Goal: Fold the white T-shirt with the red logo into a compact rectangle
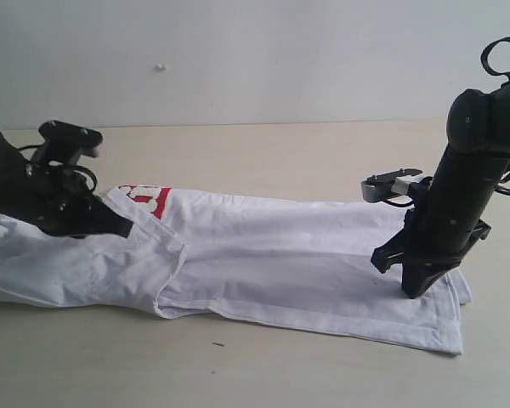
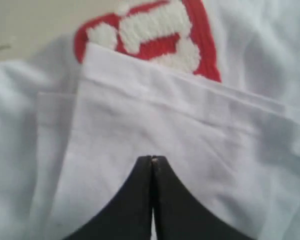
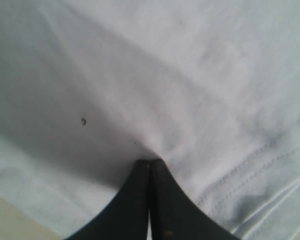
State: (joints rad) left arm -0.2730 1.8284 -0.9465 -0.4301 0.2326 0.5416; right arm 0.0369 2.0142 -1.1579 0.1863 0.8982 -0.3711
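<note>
Your left gripper (image 2: 152,160) has its 2 black fingers pressed together, tips above a folded-over panel of the white T-shirt (image 1: 280,246). You cannot tell from either view whether any cloth is caught between them. In the exterior view this gripper is over the left end of the garment, just beside the red logo (image 1: 150,198). Only a corner of that logo shows, red with fluffy white lettering, and the rest is covered by the folded panel's straight edge.

Your right gripper (image 3: 150,161) is also closed. Its wrist view shows the fabric drawing into small creases right at the tips, so it is pinching the shirt. It stands almost upright over the right end of the garment, close to the stitched hem (image 3: 250,170). A tiny dark speck (image 3: 83,120) marks the cloth near those tips.

You have the shirt lying as 1 long, narrow band across the pale wooden table (image 1: 263,153), running from the left arm to the right one. Its sides are folded inward, and the fold edges form a visible flap near the middle of the band.
</note>
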